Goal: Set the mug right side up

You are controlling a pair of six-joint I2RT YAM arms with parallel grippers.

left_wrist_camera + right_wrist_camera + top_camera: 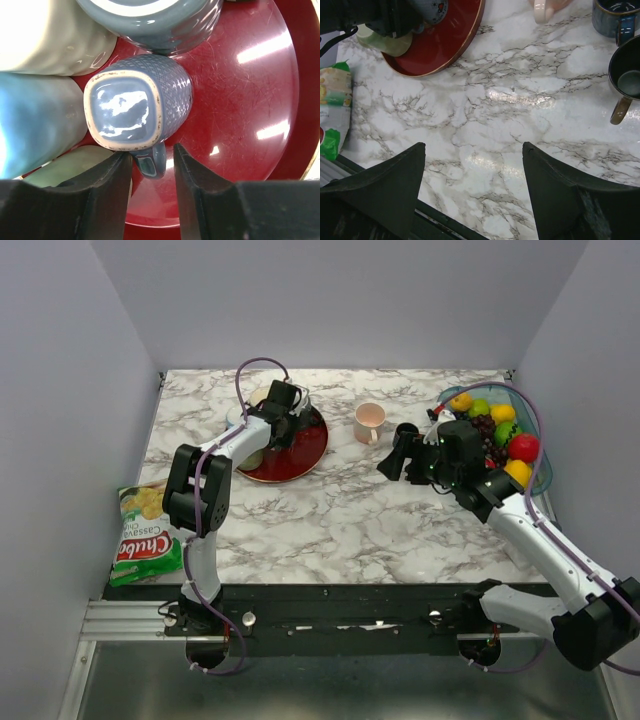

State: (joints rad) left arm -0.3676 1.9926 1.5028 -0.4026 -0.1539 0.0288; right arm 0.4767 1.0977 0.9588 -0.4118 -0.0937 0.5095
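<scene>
The left gripper [151,154] is hovering open astride the handle [152,167] of the blue mug [127,107] sitting base-up on the red plate [240,110] (other cups [150,20] are crowding its body), probably its only clear grip, while the right gripper [474,150] is hanging open.

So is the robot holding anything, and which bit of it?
Nothing yet. The left hand is open, its fingers either side of the handle of the upside-down blue mug, not squeezing it. The right hand is open over bare table.

Snack bag [147,535] w/ "Chub", "Cassava" (rest illegible).
</scene>
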